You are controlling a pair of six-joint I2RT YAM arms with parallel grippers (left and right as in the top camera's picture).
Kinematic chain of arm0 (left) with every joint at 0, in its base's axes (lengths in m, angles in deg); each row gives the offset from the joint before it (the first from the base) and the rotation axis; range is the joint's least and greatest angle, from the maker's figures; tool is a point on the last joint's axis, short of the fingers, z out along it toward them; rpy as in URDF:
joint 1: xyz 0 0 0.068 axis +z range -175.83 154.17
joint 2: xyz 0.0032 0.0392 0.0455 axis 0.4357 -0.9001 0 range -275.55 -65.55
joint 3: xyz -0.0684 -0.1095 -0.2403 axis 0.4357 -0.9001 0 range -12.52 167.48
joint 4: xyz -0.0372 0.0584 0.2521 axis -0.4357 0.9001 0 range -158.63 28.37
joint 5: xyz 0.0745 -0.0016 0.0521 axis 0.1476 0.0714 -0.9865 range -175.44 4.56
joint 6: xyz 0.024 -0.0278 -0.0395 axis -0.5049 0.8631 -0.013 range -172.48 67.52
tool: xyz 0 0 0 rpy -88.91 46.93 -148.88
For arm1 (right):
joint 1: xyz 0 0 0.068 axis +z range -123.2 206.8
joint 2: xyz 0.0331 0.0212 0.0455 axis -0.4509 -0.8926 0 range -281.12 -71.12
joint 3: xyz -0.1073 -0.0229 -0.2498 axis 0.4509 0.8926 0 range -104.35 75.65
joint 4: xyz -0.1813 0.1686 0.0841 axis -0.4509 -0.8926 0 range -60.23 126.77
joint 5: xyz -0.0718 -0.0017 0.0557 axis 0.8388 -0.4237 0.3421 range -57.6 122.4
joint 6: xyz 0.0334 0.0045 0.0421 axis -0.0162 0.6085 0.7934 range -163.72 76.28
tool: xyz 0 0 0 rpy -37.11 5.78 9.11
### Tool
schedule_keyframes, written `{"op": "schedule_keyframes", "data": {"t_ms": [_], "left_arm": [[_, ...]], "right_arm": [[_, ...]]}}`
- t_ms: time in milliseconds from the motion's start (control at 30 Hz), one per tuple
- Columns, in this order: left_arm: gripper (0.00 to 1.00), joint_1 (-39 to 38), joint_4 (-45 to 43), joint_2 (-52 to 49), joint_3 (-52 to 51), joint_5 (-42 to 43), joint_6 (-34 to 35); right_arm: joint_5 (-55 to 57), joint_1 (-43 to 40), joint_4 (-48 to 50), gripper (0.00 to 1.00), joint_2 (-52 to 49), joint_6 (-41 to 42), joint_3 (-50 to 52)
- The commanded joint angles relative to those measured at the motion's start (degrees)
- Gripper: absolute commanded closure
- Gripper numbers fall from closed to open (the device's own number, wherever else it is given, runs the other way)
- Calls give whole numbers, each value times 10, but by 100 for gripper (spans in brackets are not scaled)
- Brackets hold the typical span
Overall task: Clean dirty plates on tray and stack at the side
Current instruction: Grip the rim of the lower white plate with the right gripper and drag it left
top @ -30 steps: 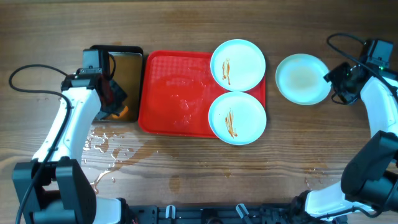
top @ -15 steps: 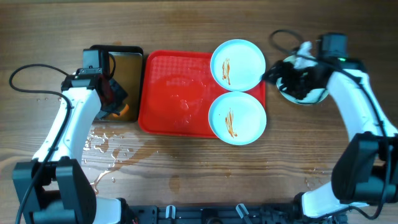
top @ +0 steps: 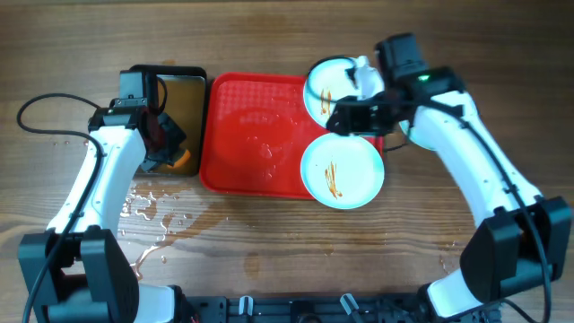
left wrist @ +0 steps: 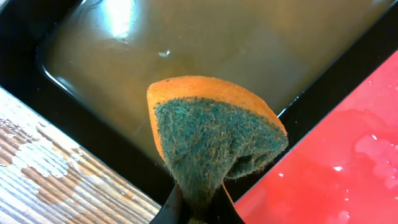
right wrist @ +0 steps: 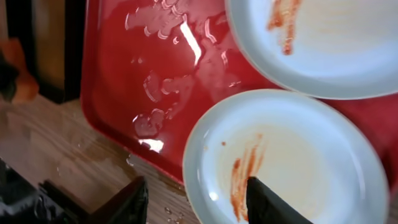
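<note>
The tray (top: 251, 135) lies at the middle of the tabletop (top: 287, 36), nearer its far edge than its near edge, and its red surface is wet with shining drops. Two plates sit on the tray's right end, one behind the other and just beside each other. The far plate (top: 336, 76) overhangs the tray's far right corner and is partly covered by the right arm. It bears an orange-brown streak (top: 326, 100) on its left half. The near plate (top: 354, 175) overhangs the tray's near right corner and has a longer streak (top: 333, 178) left of its middle.

The right pincer (top: 352, 117) hangs over the spot where the two plates come close. In the right wrist view, its fingers (right wrist: 127, 202) stand wide apart above the left rim of the near plate (right wrist: 292, 162), with nothing between them.

Just beside the tray's left end, towards the tabletop's left edge, stands a black pan (top: 179, 90) of brownish water. The left pincer (top: 166, 148) is clamped on a sponge (left wrist: 214, 143), orange with a green scouring face. It holds the sponge above the pan's near right corner, close to the tray. Water is spilled on the tabletop near the tray's near left corner (top: 148, 206).
</note>
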Motion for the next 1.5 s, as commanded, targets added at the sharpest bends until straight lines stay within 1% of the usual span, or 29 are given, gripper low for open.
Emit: {"op": "schedule_keyframes", "data": {"t_ms": [0, 67, 200, 267, 333, 433, 833, 1100, 1200, 1300, 1367, 1433, 1467], "left_arm": [[96, 3, -3, -3, -2, 12, -5], [96, 3, -3, -3, -2, 12, -5], [96, 3, -2, -3, -2, 12, -5], [96, 3, -2, -3, -2, 12, -5], [96, 3, -2, -3, -2, 12, -5], [96, 3, -2, -3, -2, 12, -5], [96, 3, -2, -3, -2, 12, -5], [96, 3, -2, -3, -2, 12, -5], [96, 3, -2, -3, -2, 12, -5], [96, 3, -4, -3, -2, 12, -5], [96, 3, -4, -3, -2, 12, -5], [96, 3, -4, -3, -2, 12, -5], [96, 3, -4, -3, -2, 12, -5]], "right_arm": [[99, 58, 10, 66, -13, 63, 20], [108, 85, 21, 71, -21, 68, 27], [132, 134, 34, 77, -58, 99, 29], [158, 149, 37, 77, -81, 110, 29], [157, 157, 38, 77, -100, 111, 29], [158, 161, 38, 79, -125, 116, 29], [116, 162, 47, 83, -149, 126, 30], [112, 190, 61, 83, -183, 140, 30], [85, 200, 85, 87, -183, 140, 28], [37, 205, 128, 89, -183, 141, 27], [11, 205, 161, 89, -183, 144, 27], [-7, 205, 209, 92, -183, 172, 27], [-23, 205, 233, 92, -183, 173, 27]]}}
